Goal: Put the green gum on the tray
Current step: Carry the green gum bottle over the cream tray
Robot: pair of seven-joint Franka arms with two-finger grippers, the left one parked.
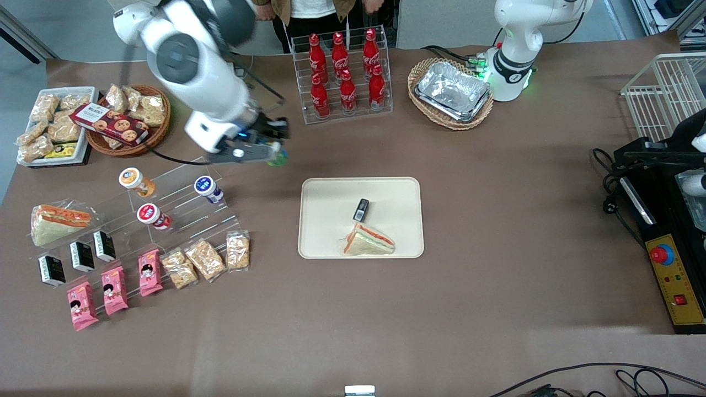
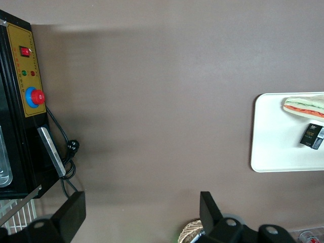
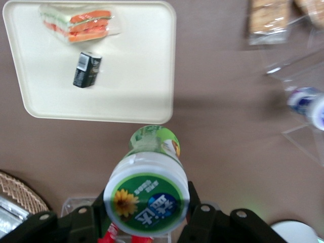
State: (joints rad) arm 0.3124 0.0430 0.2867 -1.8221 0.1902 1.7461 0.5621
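Note:
My right gripper [image 1: 274, 153] hangs above the table between the clear display steps and the tray, farther from the front camera than the tray. It is shut on the green gum [image 3: 147, 194], a green bottle with a white-rimmed green lid showing a yellow flower; its green body peeks out under the fingers [image 1: 280, 159]. The black fingers [image 3: 197, 212] press both sides of the lid. The cream tray [image 1: 331, 193] lies flat on the brown table and holds a wrapped sandwich [image 1: 368, 241] and a small black pack [image 1: 360, 209]. In the right wrist view the tray [image 3: 131, 71] lies past the bottle.
Clear steps hold an orange-bodied bottle [image 1: 135, 181], a blue-lidded bottle [image 1: 208, 188] and a red one [image 1: 153, 215]. A rack of red cola bottles [image 1: 343, 77] stands farther from the camera than the tray. A basket of foil trays [image 1: 452, 91] sits toward the parked arm.

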